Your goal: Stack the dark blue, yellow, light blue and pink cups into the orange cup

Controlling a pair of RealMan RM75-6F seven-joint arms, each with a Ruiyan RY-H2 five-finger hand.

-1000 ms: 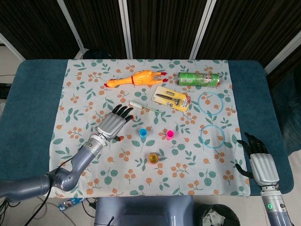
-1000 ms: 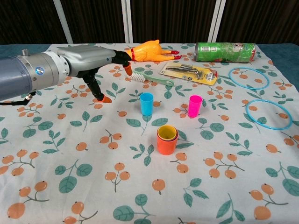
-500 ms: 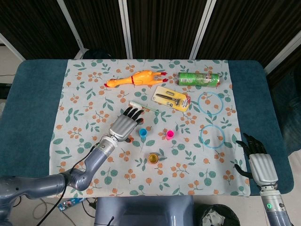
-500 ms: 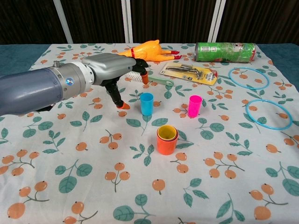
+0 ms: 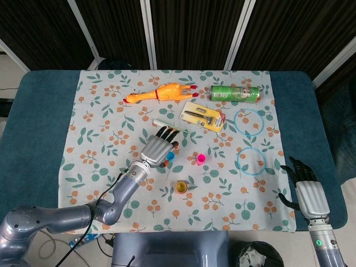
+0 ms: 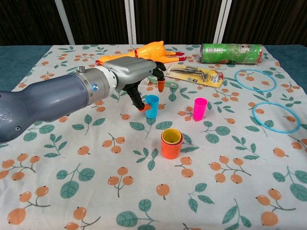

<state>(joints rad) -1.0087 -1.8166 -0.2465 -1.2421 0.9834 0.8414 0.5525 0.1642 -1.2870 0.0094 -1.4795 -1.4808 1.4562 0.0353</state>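
The orange cup (image 6: 171, 148) (image 5: 181, 187) stands in the middle of the cloth with the yellow cup (image 6: 171, 136) nested in it; the dark blue cup cannot be seen. The light blue cup (image 6: 152, 106) (image 5: 169, 157) stands upright behind it, and the pink cup (image 6: 200, 109) (image 5: 201, 159) is to its right. My left hand (image 6: 136, 74) (image 5: 158, 146) hovers over the light blue cup's left side, fingers spread, its thumb touching or very near the cup's left wall. My right hand (image 5: 305, 192) lies open at the table's right front edge, away from the cups.
A rubber chicken (image 5: 158, 93), a green can (image 5: 235, 93), a packaged tool (image 5: 203, 115) and a green toothbrush (image 6: 165, 82) lie at the back. Two light blue rings (image 5: 249, 122) (image 5: 251, 161) lie on the right.
My left hand has moved to the right across the cloth, from well left of the light blue cup to right over it. The right hand and the cups have stayed still.
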